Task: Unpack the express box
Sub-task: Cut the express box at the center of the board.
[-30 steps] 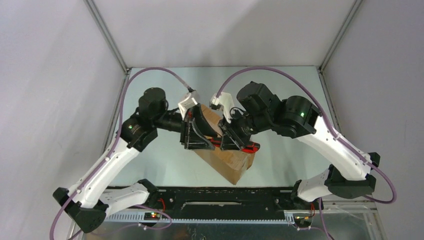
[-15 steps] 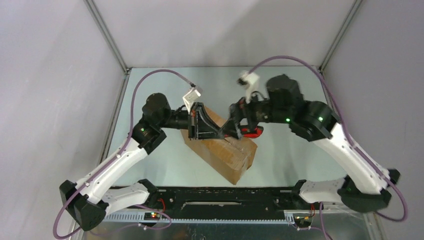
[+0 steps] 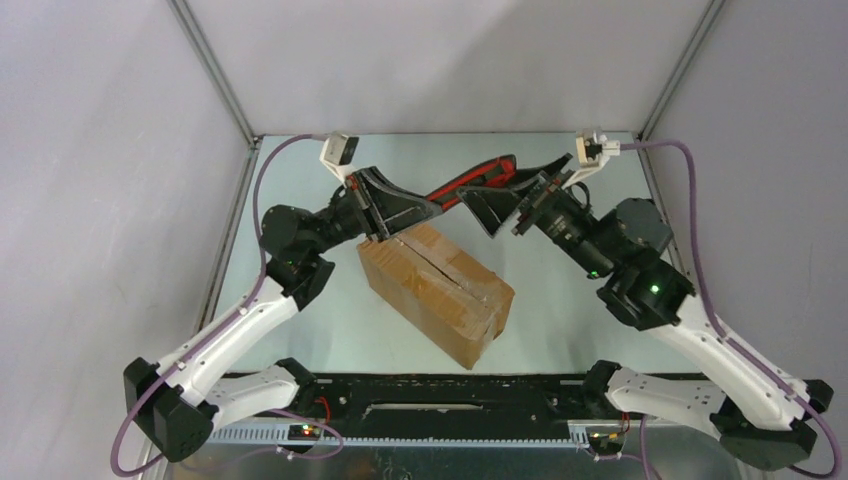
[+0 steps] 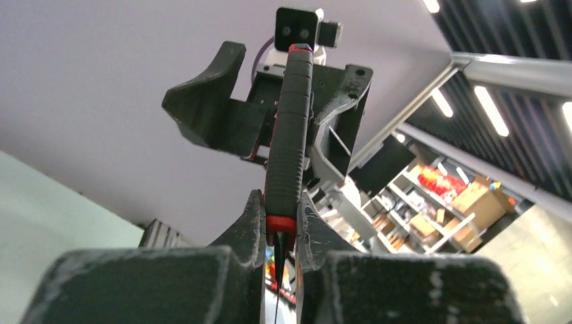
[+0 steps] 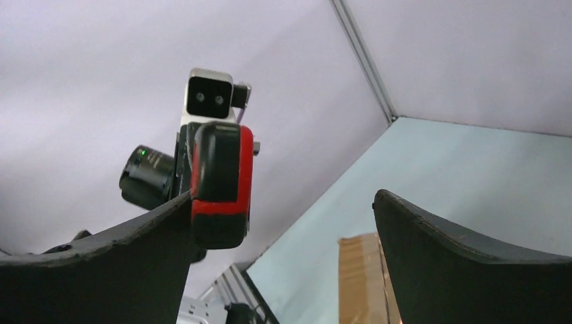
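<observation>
Box (image 3: 437,290) sat flaps-shut; left gripper (image 4: 278,226) clamped knife (image 4: 290,121) at blade end, right gripper (image 5: 283,209) jaws wide beside handle.

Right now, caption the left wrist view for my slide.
Left gripper shut on the red-and-black utility knife, its handle reaching up into the open right gripper.

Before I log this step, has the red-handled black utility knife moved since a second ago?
Yes: the knife went from over the brown cardboard box toward the table's far edge.

Two white-shelled arms (image 3: 230,335), black joints (image 3: 290,230), purple cables (image 3: 290,140), green lights (image 3: 655,289).
</observation>
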You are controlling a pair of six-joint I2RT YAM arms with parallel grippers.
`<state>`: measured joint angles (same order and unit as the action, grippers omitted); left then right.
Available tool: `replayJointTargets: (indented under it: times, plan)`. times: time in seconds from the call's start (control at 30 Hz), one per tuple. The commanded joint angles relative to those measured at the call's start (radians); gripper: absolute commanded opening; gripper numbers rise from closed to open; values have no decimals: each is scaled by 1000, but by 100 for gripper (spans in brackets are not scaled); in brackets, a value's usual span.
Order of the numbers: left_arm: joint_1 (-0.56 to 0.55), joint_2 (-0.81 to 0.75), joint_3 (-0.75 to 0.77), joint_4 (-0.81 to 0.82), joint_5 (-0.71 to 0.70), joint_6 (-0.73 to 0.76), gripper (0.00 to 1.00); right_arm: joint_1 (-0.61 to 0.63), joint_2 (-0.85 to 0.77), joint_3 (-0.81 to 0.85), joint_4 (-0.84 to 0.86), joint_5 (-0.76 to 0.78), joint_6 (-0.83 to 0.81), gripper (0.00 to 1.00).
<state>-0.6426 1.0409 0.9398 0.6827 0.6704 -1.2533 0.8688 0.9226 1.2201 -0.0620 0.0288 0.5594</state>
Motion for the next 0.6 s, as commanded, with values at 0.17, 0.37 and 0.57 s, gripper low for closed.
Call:
replayJointTargets:
  times: [0.17, 0.37, 0.57]
  plan:
    - [-14, 2, 7, 41, -91, -112, 0, 20, 126, -5, 301, 24, 44, 93]
    - [-13, 11, 13, 58, -95, -149, 0, 37, 185, 30, 287, -10, 29, 51]
    - [-12, -22, 12, -61, -71, -78, 24, 5, 190, 59, 258, -78, 21, 0]
